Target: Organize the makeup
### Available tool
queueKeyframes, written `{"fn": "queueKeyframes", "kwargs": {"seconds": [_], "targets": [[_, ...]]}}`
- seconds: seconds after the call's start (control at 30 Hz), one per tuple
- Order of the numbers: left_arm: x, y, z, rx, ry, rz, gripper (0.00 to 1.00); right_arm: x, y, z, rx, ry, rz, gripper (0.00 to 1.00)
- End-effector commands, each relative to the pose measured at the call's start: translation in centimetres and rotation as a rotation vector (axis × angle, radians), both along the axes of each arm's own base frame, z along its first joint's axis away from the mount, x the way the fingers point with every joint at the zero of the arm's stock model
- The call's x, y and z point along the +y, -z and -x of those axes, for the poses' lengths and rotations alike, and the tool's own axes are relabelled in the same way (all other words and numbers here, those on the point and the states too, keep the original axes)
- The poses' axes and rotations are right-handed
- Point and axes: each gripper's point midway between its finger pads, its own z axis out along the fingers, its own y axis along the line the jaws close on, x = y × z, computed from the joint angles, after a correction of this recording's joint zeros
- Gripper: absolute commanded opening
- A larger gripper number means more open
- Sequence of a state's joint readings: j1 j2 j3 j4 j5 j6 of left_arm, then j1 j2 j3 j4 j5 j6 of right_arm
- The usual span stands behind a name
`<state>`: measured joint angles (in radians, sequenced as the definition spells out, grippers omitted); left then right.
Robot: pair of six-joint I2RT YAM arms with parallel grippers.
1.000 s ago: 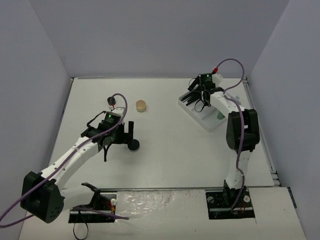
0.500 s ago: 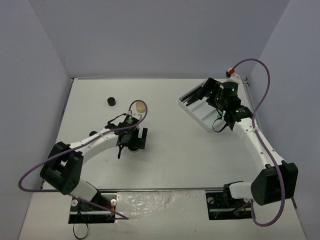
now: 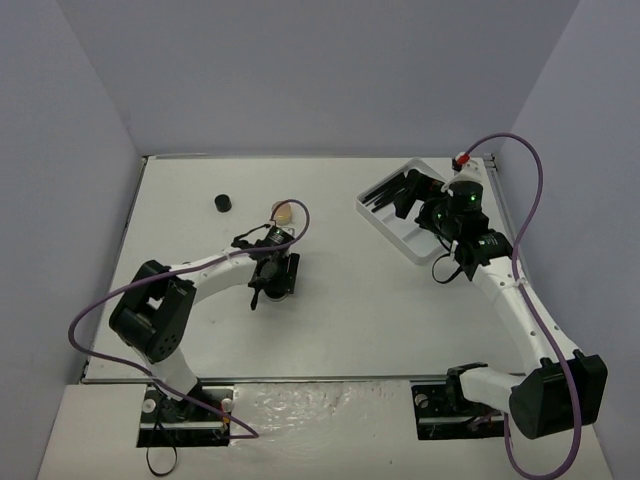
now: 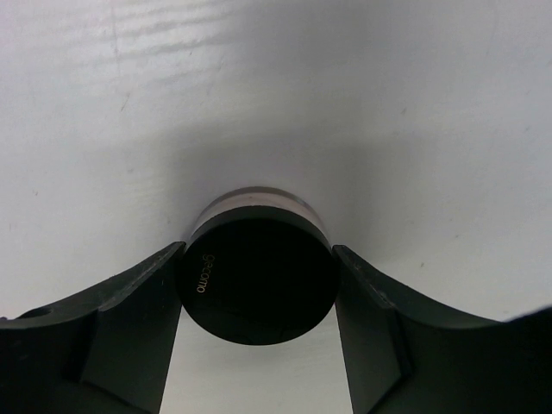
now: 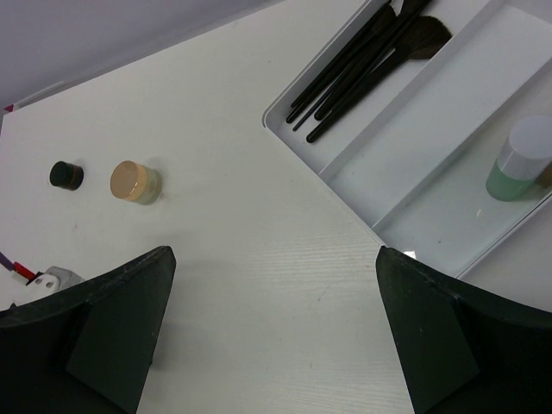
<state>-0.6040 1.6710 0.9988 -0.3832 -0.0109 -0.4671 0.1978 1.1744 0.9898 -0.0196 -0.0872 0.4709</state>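
Observation:
A black round pot [image 4: 259, 280] with a clear base sits between my left gripper's fingers [image 4: 129, 328], which press on both its sides. In the top view the left gripper [image 3: 276, 277] is mid-table and covers this pot. A tan round jar [image 3: 284, 212] [image 5: 131, 181] and a small black pot [image 3: 221, 203] [image 5: 65, 174] stand on the table behind it. My right gripper [image 3: 414, 204] [image 5: 276, 336] is open and empty above the white tray's near-left part. Black brushes [image 5: 371, 60] lie in one tray compartment, a green bottle [image 5: 516, 166] in another.
The white divided tray [image 3: 395, 228] [image 5: 345, 185] sits at the back right, turned at an angle. Grey walls close in the table at the left, back and right. A purple cable loops beside each arm.

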Motion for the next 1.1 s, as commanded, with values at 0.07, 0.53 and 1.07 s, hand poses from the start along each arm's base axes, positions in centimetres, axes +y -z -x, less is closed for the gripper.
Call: {"fn": "queueKeyframes", "kwargs": {"seconds": [0.07,0.53,1.07], "targets": [[-7.0,-4.1,-4.3,-0.133,0.092,0.074,0.12,-0.1,-2.9,0.6,-0.097,-0.024,0.017,1.0],[-17.6,-3.1,-7.8,-0.135,0.257,0.118,0.33,-0.9,0.1,3.9,0.016,-0.084,0.135,1.0],[-13.8,-10.3,-8.8,-0.264,0.124,0.172,0.97,5.1,1.1,3.1,0.053,-0.25,0.267,1.0]]}}
